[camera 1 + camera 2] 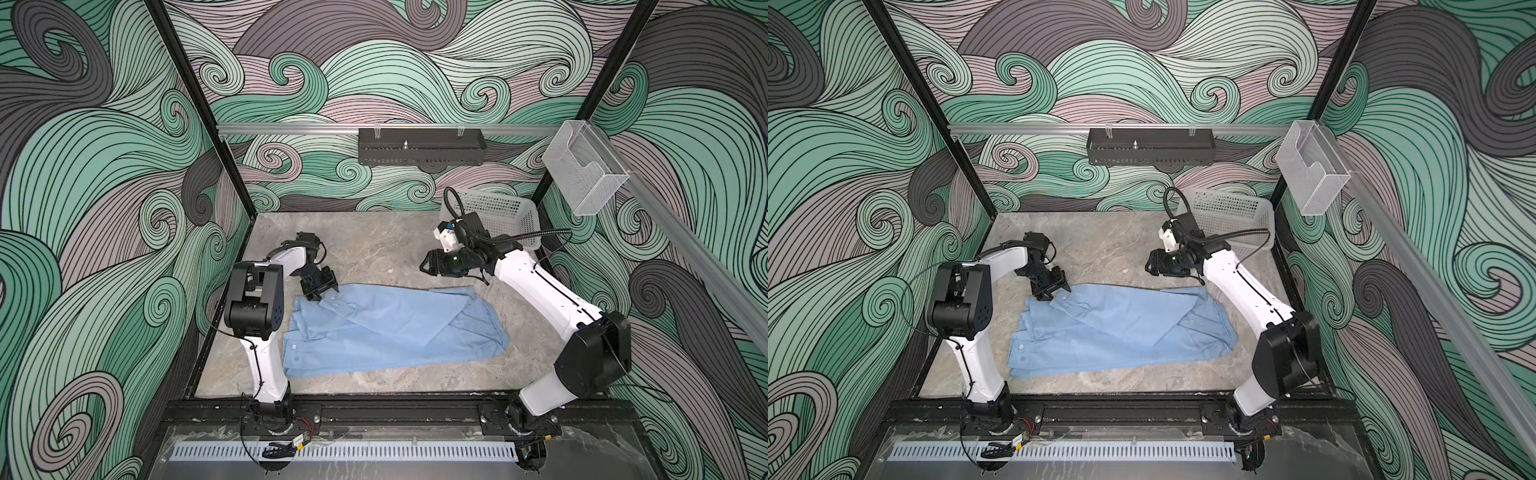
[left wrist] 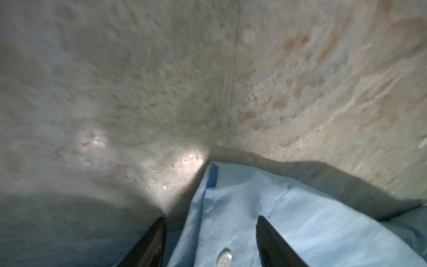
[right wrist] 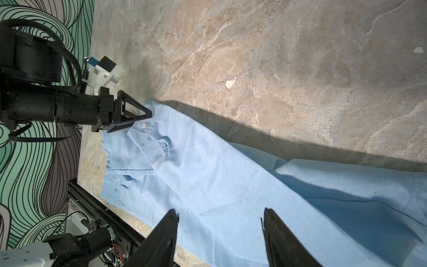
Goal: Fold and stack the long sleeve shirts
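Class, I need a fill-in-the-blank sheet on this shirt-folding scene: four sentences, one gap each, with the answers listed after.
1. The shirt lying on the table is light ____.
2. The left gripper straddles a cuff bearing a pale ____.
3. The right gripper hangs clear of the shirt, jaws ____.
4. The perforated basket is ____.
Answers: blue; button; open; white.

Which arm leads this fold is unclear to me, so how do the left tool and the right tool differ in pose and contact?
Height: the left tool is down at the light blue shirt; the right tool hangs in the air, touching nothing.
Contact: the left tool's jaws straddle the buttoned cuff; the right tool has nothing between its jaws.
Direction: the left tool angles down at the cloth; the right tool points sideways.
Shared: both are open, neither gripping.
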